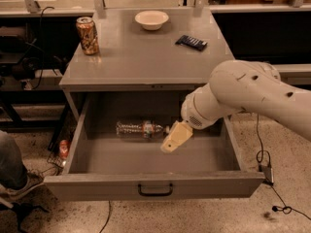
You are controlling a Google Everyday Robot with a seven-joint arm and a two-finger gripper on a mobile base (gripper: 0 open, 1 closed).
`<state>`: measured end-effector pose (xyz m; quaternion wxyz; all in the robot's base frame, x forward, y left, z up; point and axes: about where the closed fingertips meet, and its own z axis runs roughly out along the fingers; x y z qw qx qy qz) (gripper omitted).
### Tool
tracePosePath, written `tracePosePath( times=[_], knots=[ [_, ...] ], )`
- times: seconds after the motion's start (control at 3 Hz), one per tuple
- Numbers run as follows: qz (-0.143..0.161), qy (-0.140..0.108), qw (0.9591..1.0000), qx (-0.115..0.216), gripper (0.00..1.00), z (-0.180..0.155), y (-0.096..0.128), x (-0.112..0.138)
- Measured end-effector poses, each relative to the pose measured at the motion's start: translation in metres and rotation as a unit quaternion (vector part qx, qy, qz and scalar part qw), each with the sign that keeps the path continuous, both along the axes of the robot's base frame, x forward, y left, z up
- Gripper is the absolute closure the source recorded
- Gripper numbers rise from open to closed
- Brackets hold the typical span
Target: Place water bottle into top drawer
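Observation:
The water bottle (140, 128) lies on its side on the floor of the open top drawer (155, 182), near the back, with its white cap pointing right. My gripper (176, 137) hangs over the middle of the drawer, just right of the bottle's cap and apart from it. It holds nothing. The white arm (243, 93) reaches in from the right, over the drawer's right half. The drawer's black handle (155, 190) is centred on its front panel.
On the grey cabinet top (146, 57) stand a brown-orange can (88, 35) at the back left, a white bowl (151, 19) at the back and a dark flat object (191, 42) at the right. A person's leg and shoe (14, 174) are at the left. Cables (265, 164) lie on the floor at the right.

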<state>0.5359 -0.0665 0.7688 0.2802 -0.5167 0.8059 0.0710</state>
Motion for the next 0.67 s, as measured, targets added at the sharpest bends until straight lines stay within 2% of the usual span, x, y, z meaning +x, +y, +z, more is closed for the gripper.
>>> tracePosePath(
  times=[0.33,0.67],
  knots=[
    [-0.016,-0.012,0.9997,-0.011,0.0,0.024,-0.023,0.006],
    [-0.036,-0.038,0.9981,-0.034,0.0,0.073,-0.058,0.019]
  ],
)
